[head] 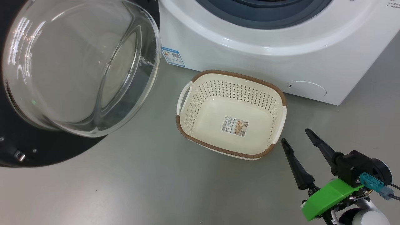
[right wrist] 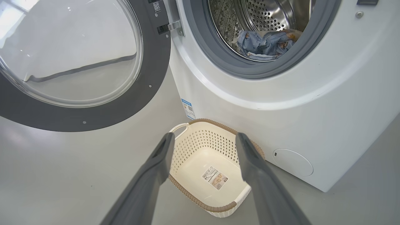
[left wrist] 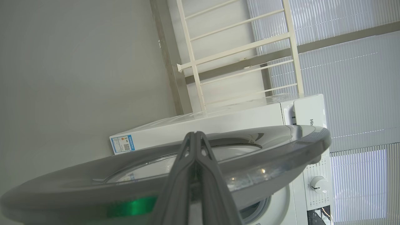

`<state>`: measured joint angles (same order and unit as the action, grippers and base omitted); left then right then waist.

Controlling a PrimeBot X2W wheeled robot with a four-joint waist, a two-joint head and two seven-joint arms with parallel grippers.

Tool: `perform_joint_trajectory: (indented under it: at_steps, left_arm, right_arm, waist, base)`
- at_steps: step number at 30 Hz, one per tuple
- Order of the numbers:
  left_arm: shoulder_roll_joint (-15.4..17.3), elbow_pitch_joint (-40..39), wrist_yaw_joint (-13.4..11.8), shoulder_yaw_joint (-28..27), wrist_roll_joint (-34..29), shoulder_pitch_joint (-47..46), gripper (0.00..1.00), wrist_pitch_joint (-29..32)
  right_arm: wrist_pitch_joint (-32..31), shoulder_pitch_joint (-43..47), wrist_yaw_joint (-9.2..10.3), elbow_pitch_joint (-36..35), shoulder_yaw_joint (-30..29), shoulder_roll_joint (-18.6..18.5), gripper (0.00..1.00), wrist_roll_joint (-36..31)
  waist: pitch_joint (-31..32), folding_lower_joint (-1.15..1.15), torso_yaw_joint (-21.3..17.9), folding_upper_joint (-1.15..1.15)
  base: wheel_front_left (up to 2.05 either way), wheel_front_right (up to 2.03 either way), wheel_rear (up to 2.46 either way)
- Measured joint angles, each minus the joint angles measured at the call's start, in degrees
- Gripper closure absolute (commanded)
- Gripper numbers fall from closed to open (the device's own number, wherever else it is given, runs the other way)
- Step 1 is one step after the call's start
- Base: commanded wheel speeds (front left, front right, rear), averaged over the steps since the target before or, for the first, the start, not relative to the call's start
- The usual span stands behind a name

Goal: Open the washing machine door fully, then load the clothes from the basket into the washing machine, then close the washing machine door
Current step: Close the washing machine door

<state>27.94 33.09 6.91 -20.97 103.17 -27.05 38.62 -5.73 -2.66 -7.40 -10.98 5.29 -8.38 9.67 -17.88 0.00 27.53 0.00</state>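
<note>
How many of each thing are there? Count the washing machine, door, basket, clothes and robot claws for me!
washing machine: 1
door: 1
basket: 1
pile of clothes in the drum: 1 (I cannot tell how many pieces)
claws: 2, the left claw shut and the right claw open
Total: 6

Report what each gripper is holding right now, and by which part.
Nothing is held. The right gripper stands open near the empty basket. The left gripper is shut with nothing between its fingers, close to the washing machine door.
</note>
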Motion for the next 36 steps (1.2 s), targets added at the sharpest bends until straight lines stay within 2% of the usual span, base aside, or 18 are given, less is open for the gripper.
perform_joint_trajectory:
  at_steps: [18, 36]
  left_arm:
    - [-4.87, -15.1, 0.0, -0.88, 0.36, 12.6, 1.0, 9.06]
    - [-15.13, -31.0, -0.02, 3.77, 2.9, 26.17, 1.0, 13.68]
  right_arm:
    - [3.39, 0.03, 0.0, 2.43, -0.47, 1.82, 0.0, 0.7]
    - [6.92, 2.97, 0.0, 5.39, -1.4, 4.55, 0.0, 1.58]
  waist:
    - [3.04, -0.01, -1.9, 0.0]
    - [8.98, 0.0, -6.93, 0.0]
  base:
    - [0.0, 0.0, 0.0]
    - [0.0, 0.0, 0.0]
